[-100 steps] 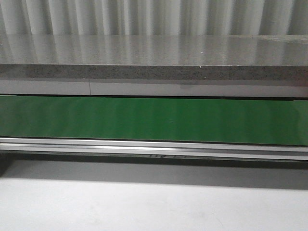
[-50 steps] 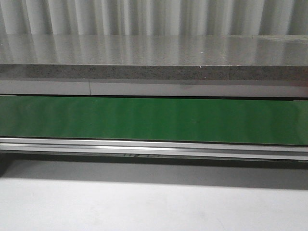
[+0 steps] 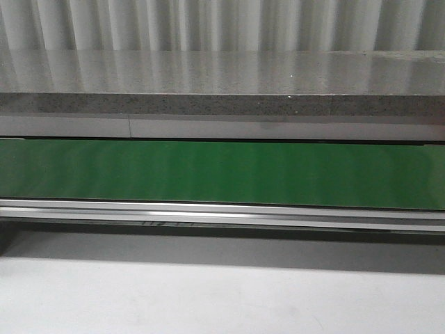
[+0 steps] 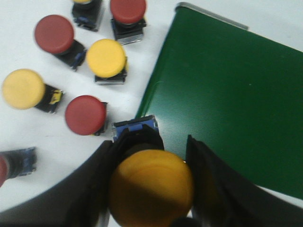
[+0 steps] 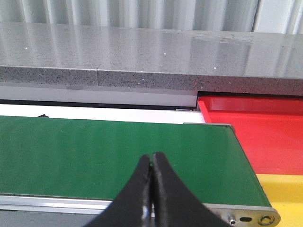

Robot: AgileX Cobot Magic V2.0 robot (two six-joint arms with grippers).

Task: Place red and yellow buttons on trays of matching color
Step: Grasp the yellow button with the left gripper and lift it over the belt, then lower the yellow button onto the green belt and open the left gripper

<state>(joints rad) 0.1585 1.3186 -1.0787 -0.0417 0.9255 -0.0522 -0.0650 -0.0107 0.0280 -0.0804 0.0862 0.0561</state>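
Buttons are barely sorted: the left gripper (image 4: 151, 189) clamps one yellow button (image 4: 150, 187) near the green belt (image 4: 227, 109), the right gripper (image 5: 151, 189) is closed empty, both trays' visible parts bare, several loose buttons (image 4: 85, 115) remain

Left gripper (image 4: 151, 189): 2 broad, matte black fingers; right gripper (image 5: 151, 189): 2 slim, glossy black fingers tapering to rounded tips.
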